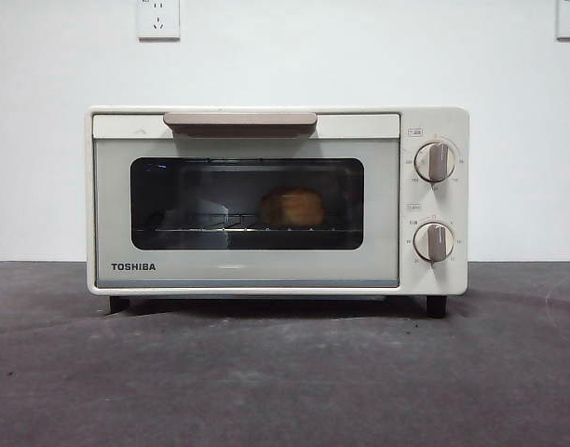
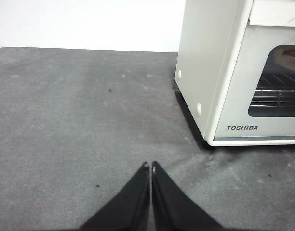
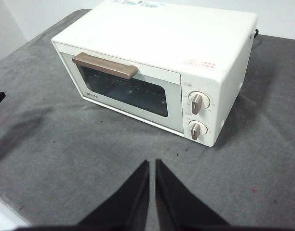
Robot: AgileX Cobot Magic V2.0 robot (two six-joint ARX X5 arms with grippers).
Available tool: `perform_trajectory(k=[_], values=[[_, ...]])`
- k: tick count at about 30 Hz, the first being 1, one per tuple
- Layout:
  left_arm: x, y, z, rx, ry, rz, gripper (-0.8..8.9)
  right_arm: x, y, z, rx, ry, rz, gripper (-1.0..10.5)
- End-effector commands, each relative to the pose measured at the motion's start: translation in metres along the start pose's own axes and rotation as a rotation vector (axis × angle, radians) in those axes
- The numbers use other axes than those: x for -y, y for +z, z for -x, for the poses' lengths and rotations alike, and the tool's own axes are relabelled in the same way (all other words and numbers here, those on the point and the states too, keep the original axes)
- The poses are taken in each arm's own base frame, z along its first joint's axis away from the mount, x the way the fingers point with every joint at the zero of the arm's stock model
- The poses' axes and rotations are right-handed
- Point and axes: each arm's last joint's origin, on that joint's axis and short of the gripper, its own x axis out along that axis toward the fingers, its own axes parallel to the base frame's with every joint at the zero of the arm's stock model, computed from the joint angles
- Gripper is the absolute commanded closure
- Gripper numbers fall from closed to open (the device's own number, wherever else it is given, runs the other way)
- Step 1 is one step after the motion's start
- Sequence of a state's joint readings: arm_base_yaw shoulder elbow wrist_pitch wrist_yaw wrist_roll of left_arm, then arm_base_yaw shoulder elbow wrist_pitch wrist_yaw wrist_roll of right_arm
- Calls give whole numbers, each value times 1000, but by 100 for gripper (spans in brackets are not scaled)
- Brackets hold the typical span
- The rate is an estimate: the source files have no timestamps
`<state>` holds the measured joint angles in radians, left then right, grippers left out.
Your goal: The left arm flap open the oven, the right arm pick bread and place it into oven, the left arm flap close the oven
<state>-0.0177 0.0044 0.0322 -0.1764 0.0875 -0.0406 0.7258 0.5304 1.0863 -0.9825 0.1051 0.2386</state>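
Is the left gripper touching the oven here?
Apart. In the left wrist view, the left gripper sits over bare grey table, with a clear stretch of table between it and the oven. The oven door is closed.

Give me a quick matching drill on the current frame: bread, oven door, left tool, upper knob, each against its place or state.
Things:
1. bread
2. oven door
3. left tool
4. upper knob

Places or states:
A. shut, low over the grey mat beside the oven
B. on the rack behind the glass
C. closed
D. on the panel beside the window

Pairs: 1-B, 2-C, 3-A, 4-D
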Motion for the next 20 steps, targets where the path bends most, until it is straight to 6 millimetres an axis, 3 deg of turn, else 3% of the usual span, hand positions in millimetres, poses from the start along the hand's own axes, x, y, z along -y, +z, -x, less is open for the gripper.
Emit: perform_trajectory(k=[1,10,15,20], values=[[0,-7,-2,-25,2,3,803,-1,5,4,24,12,8,929],[0,-7,-2,-26,3,4,803,-1,5,4,27,7,10,928],[0,-7,-2,-26,3,4,802,9,1,-2,41,-162,-38,929],[0,-7,-2,-26,3,4,802,30,-26,-20,87,-401,-96,929]])
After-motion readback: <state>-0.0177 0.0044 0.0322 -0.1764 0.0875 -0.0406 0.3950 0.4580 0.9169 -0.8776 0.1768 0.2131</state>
